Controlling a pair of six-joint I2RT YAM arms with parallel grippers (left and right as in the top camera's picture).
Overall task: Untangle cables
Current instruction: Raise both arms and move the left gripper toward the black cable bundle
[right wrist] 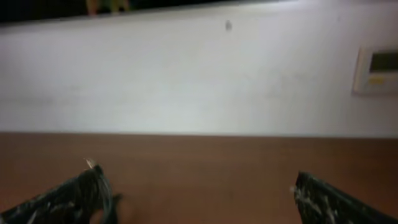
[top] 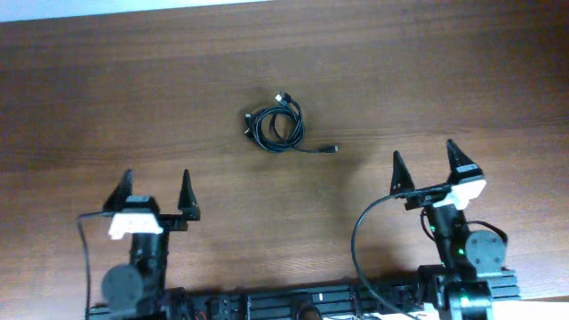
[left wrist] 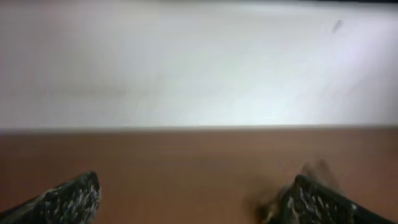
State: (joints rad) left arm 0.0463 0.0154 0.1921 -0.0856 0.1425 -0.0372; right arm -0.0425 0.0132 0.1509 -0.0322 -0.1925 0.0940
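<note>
Cables [top: 275,125] coiled mid-table [top: 133,80], both fingers spread, well apart.

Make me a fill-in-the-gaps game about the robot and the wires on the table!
The tangled cables are coloured ___.
They lie on a table made of ___.
The jaws of both arms stand wide ___.
Missing words: black; wood; open.

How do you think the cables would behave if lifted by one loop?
Probably floppy: the thin cables lie in loose loops, so they would likely sag and drape. Likely light, being so thin. The stray plug may trail behind.
</note>
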